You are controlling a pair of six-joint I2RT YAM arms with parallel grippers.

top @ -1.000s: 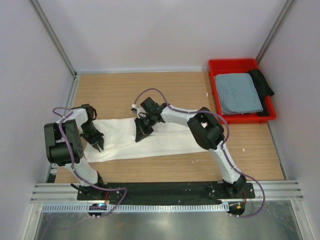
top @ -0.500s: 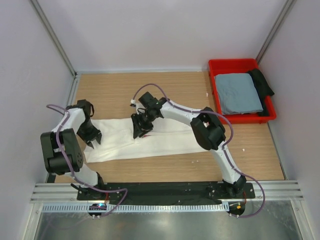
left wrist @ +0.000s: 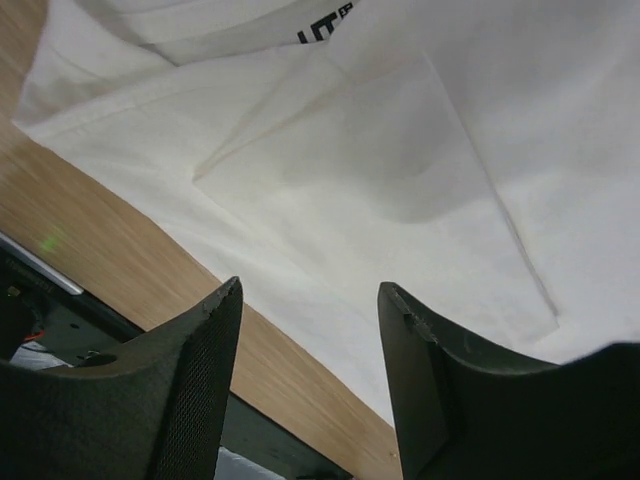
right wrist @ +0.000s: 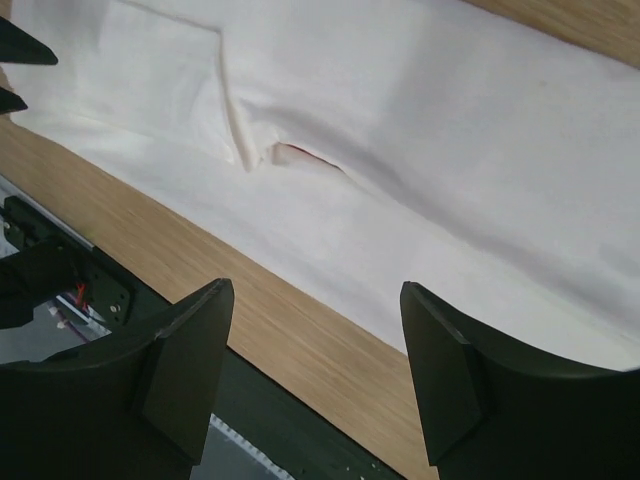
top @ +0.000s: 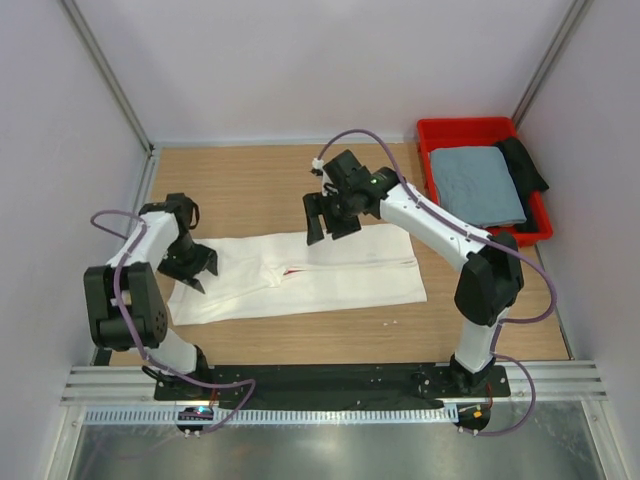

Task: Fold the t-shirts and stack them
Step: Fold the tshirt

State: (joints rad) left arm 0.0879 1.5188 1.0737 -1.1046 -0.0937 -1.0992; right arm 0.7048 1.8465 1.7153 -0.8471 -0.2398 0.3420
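**A:** Is there any writing to read?

**B:** Very little. In the left wrist view a few black letters [left wrist: 325,22] sit on the cloth at the top edge. They are cut off there, so I cannot make out a word. In the right wrist view a thin red sliver [right wrist: 303,156] peeps out of a crease, and no lettering shows on it.

**A:** Where does the white t-shirt [top: 340,280] lie?

**B:** It lies flat on the wooden table [top: 250,190], folded into a long band that runs left to right in front of both arms. The grey-blue t-shirt [top: 478,187] lies folded in the red bin [top: 465,127] at the far right corner, with a black item [top: 522,160] beside it.

**A:** And the left gripper [top: 193,268]?

**B:** It hangs over the left end of the band, near the corner. Its fingers are spread apart with nothing between them, and white cloth and the near hem show below.

**A:** The right gripper [top: 328,222]?

**B:** It is raised above the far long edge of the band, about midway along it and clear of the cloth. Its fingers are set wide and grip nothing. From its own camera the creased part with the red sliver lies below and ahead of them.
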